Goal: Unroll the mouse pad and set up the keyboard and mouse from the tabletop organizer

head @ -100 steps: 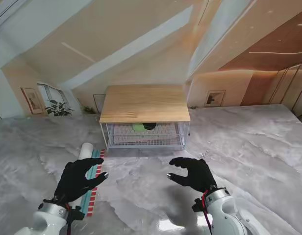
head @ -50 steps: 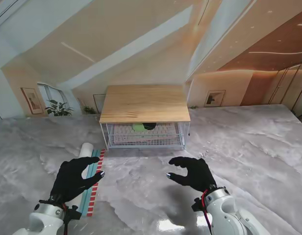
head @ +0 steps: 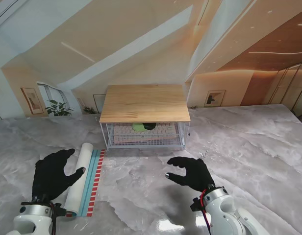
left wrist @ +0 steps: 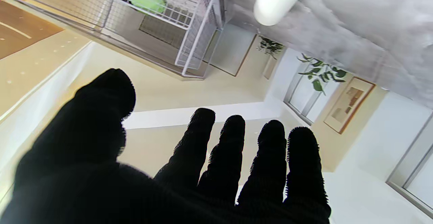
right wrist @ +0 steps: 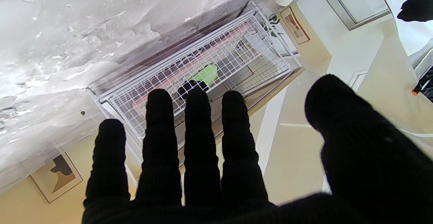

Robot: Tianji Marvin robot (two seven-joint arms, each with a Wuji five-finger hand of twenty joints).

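Grey marble-look table fills most of the stand view; behind it a cream-walled room w/ framed pictures and a potted plant at far left. Organizer, wood top over a white wire basket, stands mid-table, farther from me; pink keyboard lies inside the basket w/ a green-and-black mouse on it. Mouse pad is a white roll w/ a teal, red-striped edge showing, left of centre. Left hand, fingers apart, holds nothing, just left of the roll. Right hand, fingers spread, empty, hovers nearer to me than the organizer.
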